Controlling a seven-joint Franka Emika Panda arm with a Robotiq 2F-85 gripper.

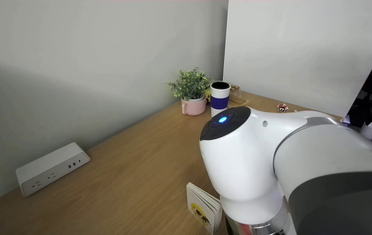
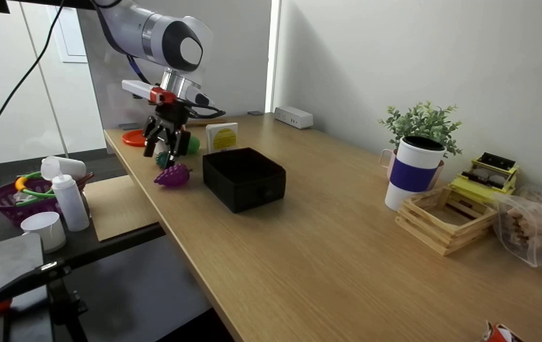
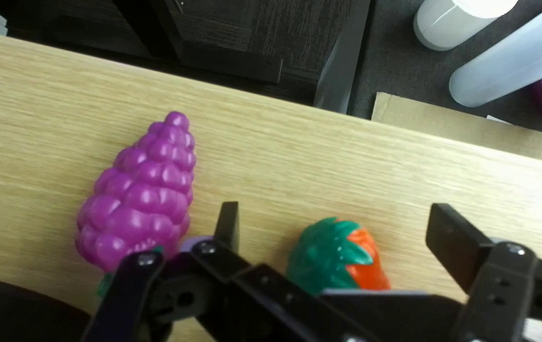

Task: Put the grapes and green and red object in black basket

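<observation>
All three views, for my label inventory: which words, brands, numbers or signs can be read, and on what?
None can be read.
White book: any print too small to read.
Arm's dark panel: blue-lit marks too small to make out.
Small red-and-white item: dark mark too blurred to read.

It looks like an office. A wooden desk (image 2: pixel 347 247) bears a power-outlet box (image 1: pixel 53 168) and a potted plant (image 1: pixel 191 87); a pale partition (image 1: pixel 300 55) rises along its edge.
</observation>
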